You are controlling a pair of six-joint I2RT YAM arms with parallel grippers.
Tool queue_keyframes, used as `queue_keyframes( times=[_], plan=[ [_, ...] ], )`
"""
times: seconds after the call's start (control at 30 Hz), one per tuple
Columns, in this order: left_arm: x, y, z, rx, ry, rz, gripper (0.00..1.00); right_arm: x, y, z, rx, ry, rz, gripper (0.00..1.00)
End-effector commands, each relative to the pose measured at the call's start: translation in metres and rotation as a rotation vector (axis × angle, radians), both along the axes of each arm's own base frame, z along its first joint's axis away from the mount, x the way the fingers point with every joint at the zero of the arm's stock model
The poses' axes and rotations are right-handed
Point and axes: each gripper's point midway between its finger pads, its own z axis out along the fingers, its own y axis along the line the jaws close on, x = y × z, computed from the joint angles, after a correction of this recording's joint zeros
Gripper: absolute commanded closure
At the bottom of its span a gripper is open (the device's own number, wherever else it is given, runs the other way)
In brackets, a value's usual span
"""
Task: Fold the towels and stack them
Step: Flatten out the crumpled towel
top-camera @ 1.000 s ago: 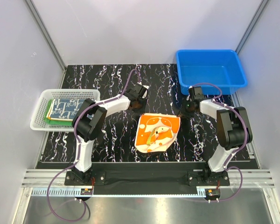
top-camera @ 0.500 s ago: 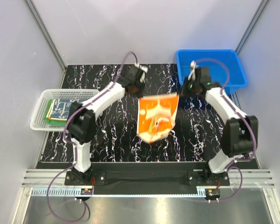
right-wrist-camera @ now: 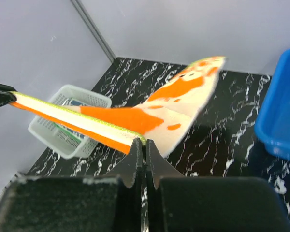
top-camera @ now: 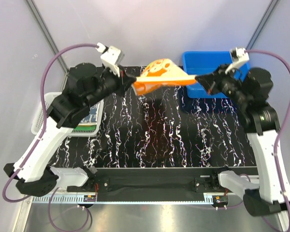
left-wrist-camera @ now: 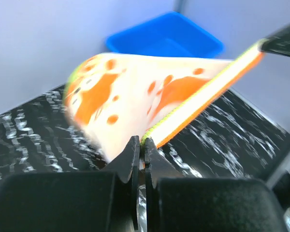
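Observation:
The white towel with the orange fox face (top-camera: 159,77) hangs stretched in the air high over the table's far middle. My left gripper (top-camera: 130,83) is shut on its left corner, and my right gripper (top-camera: 199,79) is shut on its right corner. In the left wrist view the towel (left-wrist-camera: 135,92) fans out from my pinched jaws (left-wrist-camera: 142,144). In the right wrist view its edge (right-wrist-camera: 82,121) runs from my jaws (right-wrist-camera: 144,144) to the other gripper at the far left. More folded towels, a navy-and-white patterned one (top-camera: 89,116) on top, lie in the white basket.
A white basket (top-camera: 41,118) stands at the table's left edge, partly hidden by my left arm. A blue bin (top-camera: 210,72) stands at the back right, behind my right gripper. The black marbled table (top-camera: 159,140) lies below.
Both arms have risen high off the table, lifting the fox towel from lying flat to stretched in the air between them. The towel swings toward the back.

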Motion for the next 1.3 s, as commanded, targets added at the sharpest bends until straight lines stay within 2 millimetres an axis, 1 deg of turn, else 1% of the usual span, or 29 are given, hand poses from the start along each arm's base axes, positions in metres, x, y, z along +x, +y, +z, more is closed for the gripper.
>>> queue_keyframes(
  times=[0.0, 0.03, 0.07, 0.13, 0.2, 0.23, 0.27, 0.3, 0.33, 0.37, 0.4, 0.43, 0.47, 0.53, 0.63, 0.67, 0.73, 0.77, 0.8, 0.83, 0.87, 0.93, 0.97, 1.0, 1.03, 1.07, 1.13, 1.17, 1.27],
  plan=[
    [-0.029, -0.013, -0.015, 0.056, 0.002, -0.093, 1.00, -0.036, -0.009, -0.011, -0.019, 0.010, -0.007, 1.00],
    [-0.039, -0.013, -0.013, 0.062, 0.009, -0.107, 1.00, -0.043, -0.011, -0.014, -0.023, 0.014, -0.010, 1.00],
    [-0.048, -0.013, -0.010, 0.057, 0.011, -0.121, 1.00, -0.057, -0.014, -0.006, -0.017, -0.017, -0.012, 1.00],
    [-0.061, -0.016, -0.006, 0.060, 0.008, -0.124, 1.00, -0.070, -0.015, -0.003, -0.001, -0.026, -0.005, 1.00],
    [-0.076, -0.016, 0.005, 0.045, 0.000, -0.134, 1.00, -0.082, -0.018, 0.005, 0.026, -0.045, -0.022, 1.00],
    [-0.079, -0.015, 0.007, 0.043, 0.001, -0.131, 1.00, -0.086, -0.021, 0.011, 0.035, -0.056, -0.035, 1.00],
    [-0.080, -0.015, 0.004, 0.057, 0.023, -0.128, 1.00, -0.091, -0.023, 0.018, 0.045, -0.072, -0.045, 1.00],
    [-0.080, -0.010, 0.016, 0.040, 0.009, -0.103, 1.00, -0.092, -0.025, 0.023, 0.052, -0.083, -0.055, 1.00],
    [-0.078, -0.007, 0.013, 0.063, 0.018, -0.089, 1.00, -0.092, -0.028, 0.031, 0.055, -0.109, -0.075, 1.00],
    [-0.074, -0.007, 0.013, 0.080, 0.013, -0.074, 1.00, -0.086, -0.030, 0.032, 0.051, -0.103, -0.087, 1.00],
    [-0.068, -0.001, 0.017, 0.084, 0.000, -0.028, 1.00, -0.081, -0.031, 0.031, 0.039, -0.104, -0.099, 1.00],
    [-0.062, 0.002, 0.016, 0.099, -0.004, 0.005, 1.00, -0.073, -0.033, 0.030, 0.025, -0.102, -0.119, 1.00],
    [-0.053, 0.003, 0.009, 0.144, -0.004, 0.037, 1.00, -0.056, -0.032, 0.018, -0.003, -0.066, -0.126, 1.00],
    [-0.038, 0.007, 0.002, 0.188, -0.009, 0.092, 1.00, -0.033, -0.034, 0.002, -0.044, -0.049, -0.153, 1.00],
    [0.001, 0.006, -0.023, 0.209, 0.037, 0.122, 1.00, 0.008, -0.028, -0.028, -0.073, -0.007, -0.155, 1.00],
    [0.024, 0.017, -0.036, 0.216, 0.066, 0.167, 1.00, 0.026, -0.024, -0.043, -0.084, 0.029, -0.151, 1.00],
    [0.047, 0.016, -0.051, 0.201, 0.099, 0.146, 1.00, 0.052, -0.014, -0.052, -0.096, 0.000, -0.119, 1.00],
    [0.068, 0.012, -0.065, 0.204, 0.113, 0.148, 1.00, 0.078, -0.009, -0.075, -0.114, 0.048, -0.108, 1.00],
    [0.087, 0.021, -0.072, 0.193, 0.126, 0.153, 1.00, 0.092, -0.005, -0.083, -0.132, 0.050, -0.095, 1.00],
    [0.102, 0.018, -0.073, 0.171, 0.111, 0.144, 1.00, 0.106, 0.004, -0.079, -0.127, 0.015, -0.059, 1.00],
    [0.129, 0.023, -0.097, 0.192, 0.148, 0.158, 1.00, 0.131, 0.012, -0.107, -0.140, 0.063, -0.034, 1.00],
    [0.156, 0.016, -0.113, 0.173, 0.155, 0.111, 1.00, 0.160, 0.019, -0.112, -0.141, 0.039, -0.022, 1.00],
    [0.181, 0.020, -0.135, 0.184, 0.195, 0.124, 1.00, 0.181, 0.022, -0.144, -0.154, 0.098, -0.012, 1.00],
    [0.192, 0.018, -0.144, 0.175, 0.212, 0.103, 1.00, 0.192, 0.028, -0.141, -0.162, 0.076, 0.016, 1.00],
    [0.203, 0.019, -0.152, 0.171, 0.225, 0.102, 1.00, 0.202, 0.032, -0.146, -0.167, 0.065, 0.032, 1.00],
    [0.226, 0.024, -0.164, 0.163, 0.248, 0.128, 1.00, 0.215, 0.038, -0.168, -0.189, 0.083, 0.061, 1.00],
    [0.240, 0.022, -0.175, 0.155, 0.266, 0.101, 1.00, 0.228, 0.045, -0.169, -0.196, 0.052, 0.100, 1.00],
    [0.250, 0.025, -0.189, 0.166, 0.281, 0.104, 1.00, 0.236, 0.047, -0.186, -0.206, 0.073, 0.108, 1.00],
    [0.263, 0.026, -0.202, 0.186, 0.268, 0.112, 1.00, 0.246, 0.048, -0.201, -0.232, 0.075, 0.113, 1.00]
  ],
)
